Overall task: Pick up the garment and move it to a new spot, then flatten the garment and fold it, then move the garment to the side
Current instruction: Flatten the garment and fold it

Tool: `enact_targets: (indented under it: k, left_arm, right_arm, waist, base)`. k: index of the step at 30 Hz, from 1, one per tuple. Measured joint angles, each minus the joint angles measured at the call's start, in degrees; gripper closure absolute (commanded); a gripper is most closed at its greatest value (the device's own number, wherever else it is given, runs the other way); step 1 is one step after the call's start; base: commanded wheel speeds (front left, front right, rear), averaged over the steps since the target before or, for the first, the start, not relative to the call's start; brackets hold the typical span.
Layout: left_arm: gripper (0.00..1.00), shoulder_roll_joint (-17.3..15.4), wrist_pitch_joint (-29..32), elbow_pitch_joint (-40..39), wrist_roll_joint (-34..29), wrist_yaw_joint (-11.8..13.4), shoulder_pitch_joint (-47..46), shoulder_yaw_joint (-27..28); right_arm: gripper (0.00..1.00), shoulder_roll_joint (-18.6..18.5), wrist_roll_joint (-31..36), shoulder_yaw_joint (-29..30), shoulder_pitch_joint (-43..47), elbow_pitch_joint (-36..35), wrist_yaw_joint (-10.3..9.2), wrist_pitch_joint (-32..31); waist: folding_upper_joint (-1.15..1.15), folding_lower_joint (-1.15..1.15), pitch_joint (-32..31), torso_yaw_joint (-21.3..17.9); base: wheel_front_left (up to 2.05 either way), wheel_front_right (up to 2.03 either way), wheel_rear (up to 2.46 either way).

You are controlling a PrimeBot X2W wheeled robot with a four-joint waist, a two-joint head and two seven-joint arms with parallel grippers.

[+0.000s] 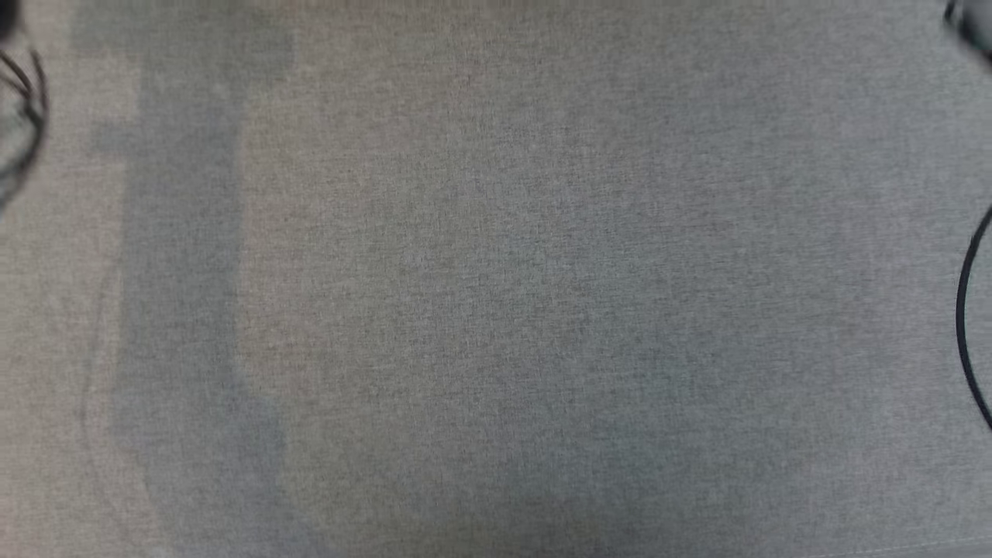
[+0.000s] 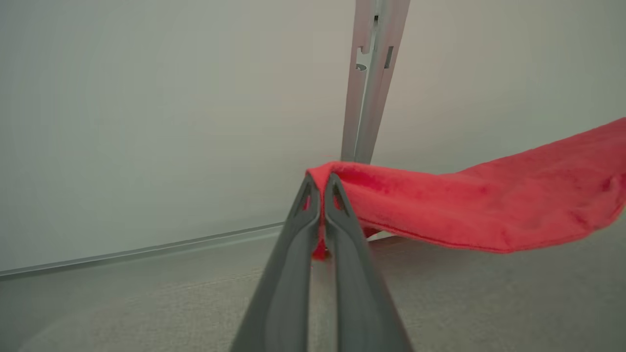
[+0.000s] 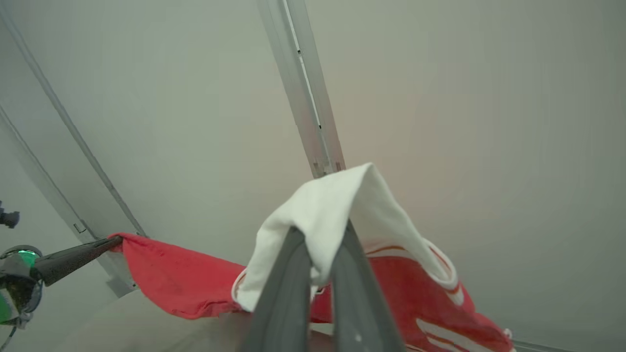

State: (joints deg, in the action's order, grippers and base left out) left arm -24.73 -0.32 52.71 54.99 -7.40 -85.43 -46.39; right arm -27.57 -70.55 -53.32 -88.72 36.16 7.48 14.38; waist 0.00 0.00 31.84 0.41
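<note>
Over the grey tabletop (image 1: 496,310), from the head view, we are looking down on a blurred stretch of woven covering, with a black cable (image 1: 963,310) curving at its right edge. We are judging this open ground to be where the cloth should land.

From the left wrist, the left gripper (image 2: 321,188) is pinching the garment (image 2: 489,215) by a red edge, its two dark fingers pressed together with a fold of cloth showing between them. The red fabric is running off to the right, hanging clear of the grey surface below, with a metal upright (image 2: 367,98) and a pale wall (image 2: 146,122) standing on the far side.

From the right wrist, the right gripper (image 3: 323,232) is clamping a white section (image 3: 337,200) of the same garment, which is draping over both fingertips. Red cloth with white stripes is falling away below and to the right. At the near left of this view the left gripper is gripping its red corner, so the garment is hanging in a shallow sag between the two grippers.

We are reading this as the carry to a new spot. To do it well, we are advising that both grips be held firm, that the arms travel together so the span is neither slackening nor pulling out of a pinch, and that the sagging middle be lowered onto the table first, with the two held ends drawn apart as they come down, so the cloth is landing flat and needing little smoothing.
</note>
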Motion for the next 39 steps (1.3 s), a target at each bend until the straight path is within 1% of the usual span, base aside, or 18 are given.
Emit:
enact_targets:
  k: [1,4,8,10,15,18,21,27,31,33,36,39]
  left_arm:
    - [1.0,-0.3,0.5,-0.8,1.4,0.0,1.8,-0.7]
    - [1.0,-3.0,2.8,-3.9,2.4,0.0,7.7,-6.0]
    - [1.0,-5.4,4.8,-8.7,8.0,0.0,16.4,-9.2]
    - [1.0,-6.4,5.9,-11.1,12.0,0.0,20.8,-9.8]
    - [1.0,-9.4,8.5,-15.2,16.9,0.0,31.2,-12.7]
    - [1.0,-11.7,12.5,-18.0,20.4,0.0,37.4,-14.2]
    - [1.0,-14.8,16.5,-21.4,22.6,0.3,42.7,-15.8]
    - [1.0,-21.1,20.2,-33.3,26.9,4.8,49.7,-16.6]
    - [1.0,-25.9,22.4,-42.8,29.1,8.5,54.5,-17.6]
    - [1.0,-27.8,23.0,-46.8,30.4,10.2,56.0,-17.7]
    - [1.0,-29.8,23.3,-51.5,33.0,11.8,58.2,-17.4]
    - [1.0,-31.3,23.8,-54.4,33.7,13.3,58.7,-17.2]
  right_arm:
    - [1.0,-0.5,-0.6,-0.8,2.1,-0.4,0.0,0.1]
    - [1.0,-2.2,-2.3,-4.6,8.5,-2.6,0.0,0.3]
    - [1.0,-5.9,-5.8,-9.8,17.7,-6.6,0.0,-0.6]
    - [1.0,-8.1,-8.3,-12.4,22.1,-9.1,0.0,-2.9]
    - [1.0,-13.2,-15.0,-16.9,32.0,-15.2,0.0,-9.6]
    - [1.0,-16.0,-17.3,-18.2,36.8,-18.5,0.0,-13.4]
    - [1.0,-18.5,-19.1,-19.0,41.4,-21.9,0.0,-16.9]
    - [1.0,-25.4,-24.1,-19.4,48.8,-28.3,0.0,-21.0]
    - [1.0,-29.5,-26.7,-19.6,53.0,-32.7,0.0,-22.0]
    - [1.0,-31.3,-28.2,-19.7,54.7,-34.6,0.0,-22.1]
    - [1.0,-33.5,-30.9,-19.8,57.0,-38.1,-0.01,-22.4]
    - [1.0,-35.4,-30.4,-19.9,57.5,-40.1,0.0,-23.0]
  waist:
    - [0.0,0.0,-0.6,0.0]
    - [0.0,-0.01,-2.8,-0.3]
    - [0.0,-0.01,-6.5,-0.5]
    - [0.0,-0.01,-8.8,-0.6]
    - [0.0,-0.01,-14.8,-0.8]
    - [0.0,-0.01,-18.9,-1.1]
    - [0.0,-0.01,-23.1,-1.4]
    - [0.0,-0.01,-30.1,-2.3]
    - [0.0,-0.01,-33.1,-2.8]
    - [0.0,-0.01,-34.0,-2.9]
    - [0.0,-0.01,-34.6,-2.7]
    - [0.0,-0.01,-34.3,-2.3]
  base:
    - [0.0,0.0,0.0]
    - [0.0,0.0,0.0]
    - [0.0,0.0,0.0]
    - [0.0,0.0,0.0]
    - [0.0,0.0,0.0]
    - [0.0,0.0,0.0]
    - [0.0,0.0,0.0]
    - [0.0,0.0,0.0]
    - [0.0,0.0,0.0]
    - [0.0,0.0,0.0]
    - [0.0,0.0,0.0]
    - [0.0,0.0,0.0]
